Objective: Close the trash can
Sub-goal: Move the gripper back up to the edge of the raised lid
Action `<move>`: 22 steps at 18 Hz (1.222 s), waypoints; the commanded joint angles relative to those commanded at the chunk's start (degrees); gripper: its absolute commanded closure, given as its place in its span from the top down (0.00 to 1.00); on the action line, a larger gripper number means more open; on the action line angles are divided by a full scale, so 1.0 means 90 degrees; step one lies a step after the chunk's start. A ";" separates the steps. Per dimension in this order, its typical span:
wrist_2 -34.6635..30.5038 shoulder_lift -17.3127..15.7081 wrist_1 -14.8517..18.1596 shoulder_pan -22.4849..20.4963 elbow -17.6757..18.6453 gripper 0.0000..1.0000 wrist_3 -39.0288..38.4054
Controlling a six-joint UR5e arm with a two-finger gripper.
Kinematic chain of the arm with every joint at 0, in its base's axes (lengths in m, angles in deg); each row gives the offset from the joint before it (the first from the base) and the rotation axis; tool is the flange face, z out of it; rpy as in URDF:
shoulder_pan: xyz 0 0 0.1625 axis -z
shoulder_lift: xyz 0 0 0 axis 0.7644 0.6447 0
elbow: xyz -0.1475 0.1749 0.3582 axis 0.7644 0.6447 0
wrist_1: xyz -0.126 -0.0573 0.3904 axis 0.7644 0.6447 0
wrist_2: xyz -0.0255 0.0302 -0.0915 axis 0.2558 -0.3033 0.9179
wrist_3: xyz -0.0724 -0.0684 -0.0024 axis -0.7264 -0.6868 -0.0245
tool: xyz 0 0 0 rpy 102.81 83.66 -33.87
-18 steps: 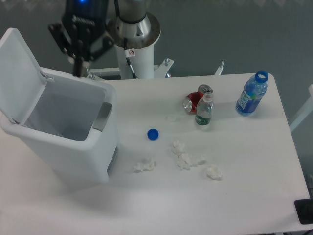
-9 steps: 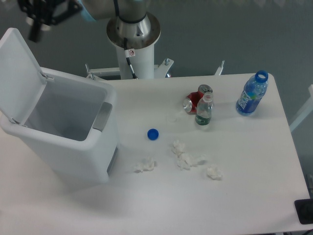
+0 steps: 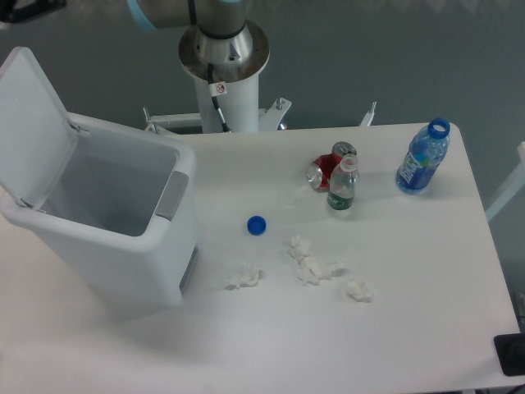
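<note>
The trash can (image 3: pixel 161 263) is a large white bin on the left part of the table, with a grey panel on its right rim. Its lid (image 3: pixel 34 119) stands open, tilted back to the left, and the inside looks empty. Only a black edge of my gripper (image 3: pixel 23 8) shows at the top left corner, above and behind the lid's top edge and apart from it. Its fingers are cut off by the frame, so their state does not show.
The robot's base column (image 3: pixel 223 57) stands behind the table. A blue cap (image 3: pixel 257 224), a red can (image 3: pixel 325 170), a small green bottle (image 3: pixel 342 187), a blue bottle (image 3: pixel 422 160) and crumpled tissues (image 3: pixel 312 268) lie to the bin's right.
My gripper has moved up and to the left, from above the bin's back edge to the top left corner, almost out of the frame. The trash can and its lid have not moved.
</note>
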 joint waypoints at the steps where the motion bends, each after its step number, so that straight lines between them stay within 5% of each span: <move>1: 0.0000 0.0059 0.0000 0.0020 0.0000 0.16 0.0020; 22: -0.0087 0.0294 -0.0019 0.0079 0.0205 0.18 0.0283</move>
